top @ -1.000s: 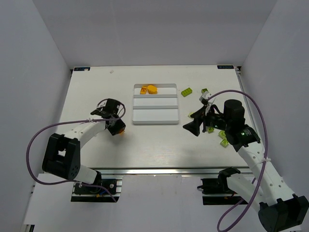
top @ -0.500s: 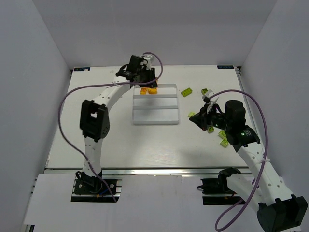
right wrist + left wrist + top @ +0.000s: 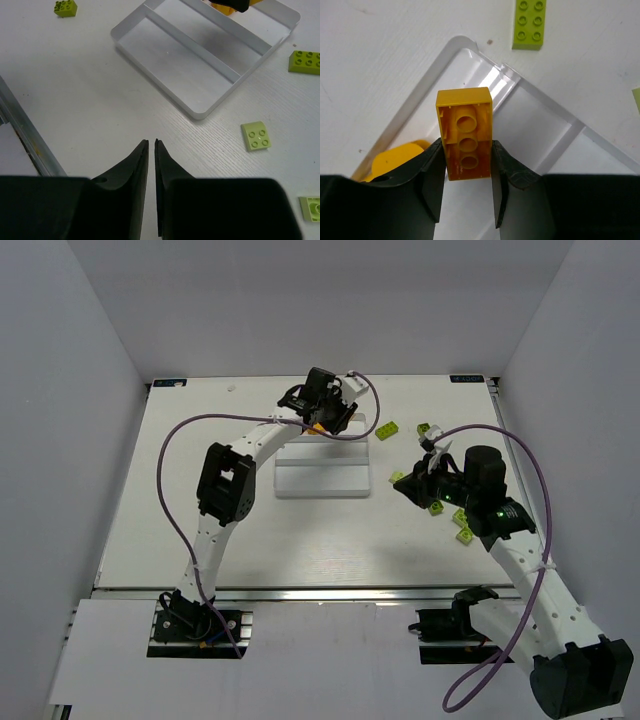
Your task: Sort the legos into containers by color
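The left gripper (image 3: 466, 150) was clamped on a yellow-orange brick (image 3: 465, 120), one finger on each long side. The brick's long axis ran straight out from the gripper. Its hollow underside faced the wrist camera and its free end pointed toward a corner of the white tray (image 3: 420, 95). It hung above the tray's far compartment, near the right end. A rounded yellow piece (image 3: 395, 160) lay in that same compartment. From above, the left arm reached across to the tray's far edge (image 3: 322, 478). Just outside that corner a lime brick (image 3: 530, 22) lay flat on the surface (image 3: 200, 530), studs up, its long axis roughly parallel to the held brick's.

The right gripper (image 3: 151, 142) hung over bare surface on the tray's right side, well apart from it. Its fingers were drawn almost together with only a thin slit between them, and nothing was held there. Near it a small lime four-stud piece (image 3: 256, 136) sat studs up. More green legos (image 3: 462, 520) lay scattered to the tray's right.
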### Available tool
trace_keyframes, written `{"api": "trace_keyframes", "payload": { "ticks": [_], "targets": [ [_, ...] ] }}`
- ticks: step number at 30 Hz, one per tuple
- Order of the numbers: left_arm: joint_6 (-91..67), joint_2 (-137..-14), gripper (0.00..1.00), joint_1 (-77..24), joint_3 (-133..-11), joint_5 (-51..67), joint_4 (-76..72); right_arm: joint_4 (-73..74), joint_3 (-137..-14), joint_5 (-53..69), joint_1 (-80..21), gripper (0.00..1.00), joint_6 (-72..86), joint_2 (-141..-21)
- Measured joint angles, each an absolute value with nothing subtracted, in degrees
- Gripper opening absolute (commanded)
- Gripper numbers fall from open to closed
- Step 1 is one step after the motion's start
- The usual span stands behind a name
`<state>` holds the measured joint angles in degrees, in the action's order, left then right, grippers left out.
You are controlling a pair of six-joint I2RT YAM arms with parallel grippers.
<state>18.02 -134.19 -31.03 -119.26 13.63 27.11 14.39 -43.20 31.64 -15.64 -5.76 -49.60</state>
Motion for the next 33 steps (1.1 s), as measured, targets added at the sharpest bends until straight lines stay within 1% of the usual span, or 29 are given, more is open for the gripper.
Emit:
{"api": "trace_keyframes", "payload": {
  "ticks": [2, 3, 6, 8, 10, 12, 14, 15, 17, 20, 22, 23, 24, 25, 26, 27, 28, 30, 32, 33],
  "targets": [
    [18.92, -134.54, 0.27, -31.29, -119.31, 12.36, 25.17, 14.39, -43.20, 31.62, -15.42, 0.17, -5.78, -49.82],
    [19.27, -134.82, 0.32, -31.31, -119.33, 11.53, 24.21, 14.39, -43.20, 31.59, -15.29, 0.17, -5.78, -49.89],
    [19.79, -136.16, 0.40, -31.24, -119.50, 9.15, 22.04, 14.39, -43.18, 31.59, -14.90, 0.18, -5.78, -49.95],
    [20.03, -137.23, 0.43, -31.24, -119.63, 7.86, 21.04, 14.39, -43.16, 31.64, -14.57, 0.19, -5.78, -50.00],
    [20.05, -138.30, 0.57, -31.14, -119.63, 6.66, 20.40, 14.39, -43.16, 31.64, -14.20, 0.19, -5.78, -50.00],
    [19.90, -139.06, 0.59, -31.07, -119.63, 5.82, 20.32, 14.39, -43.13, 31.64, -13.82, 0.21, -5.78, -50.00],
    [19.73, -139.41, 0.65, -31.07, -119.63, 5.04, 20.14, 14.33, -42.98, 31.66, -13.45, 0.24, -5.76, -50.00],
    [19.49, -139.41, 0.70, -31.07, -119.63, 4.80, 20.08, 14.26, -42.87, 31.68, -13.28, 0.27, -5.76, -50.00],
    [18.87, -139.41, 0.73, -31.07, -119.79, 4.43, 19.75, 13.96, -42.54, 31.79, -12.84, 0.31, -5.72, -50.00],
    [17.65, -139.37, 0.73, -31.07, -120.09, 4.29, 19.09, 13.91, -42.39, 32.10, -12.16, 0.39, -5.80, -50.30],
    [16.16, -138.98, 0.70, -31.07, -120.09, 4.29, 19.00, 13.93, -42.39, 32.18, -11.68, 0.43, -6.11, -50.43],
    [15.14, -138.65, 0.65, -31.07, -120.09, 4.29, 19.05, 13.91, -42.39, 32.14, -11.49, 0.51, -6.37, -50.46],
    [13.47, -137.97, 0.45, -31.07, -119.98, 4.34, 19.07, 13.91, -42.39, 31.99, -11.20, 0.56, -6.70, -50.50],
    [11.55, -137.14, 0.32, -31.07, -119.57, 4.51, 18.87, 13.91, -42.37, 31.62, -10.94, 0.60, -7.29, -50.57],
    [9.21, -134.98, 0.22, -30.83, -117.80, 4.80, 18.87, 13.87, -42.37, 31.14, -10.74, 0.63, -7.81, -50.70],
    [6.26, -131.85, 0.09, -30.61, -115.04, 5.61, 18.70, 13.80, -42.37, 30.33, -10.55, 0.68, -8.58, -50.96],
    [3.55, -128.42, 0.07, -30.52, -112.14, 6.13, 18.39, 13.72, -42.37, 29.65, -10.41, 0.71, -9.30, -51.31],
    [-1.48, -118.50, 0.08, -30.06, -102.85, 6.92, 17.80, 13.61, -42.41, 28.16, -10.15, 0.74, -11.09, -52.86],
    [-5.04, -106.59, 0.43, -29.63, -93.56, 7.03, 17.19, 14.04, -42.83, 26.63, -9.98, 0.74, -12.93, -55.79],
    [-6.70, -99.53, 0.55, -29.32, -88.16, 6.85, 15.94, 14.76, -43.33, 25.71, -9.89, 0.72, -13.76, -57.56]
  ]
}}
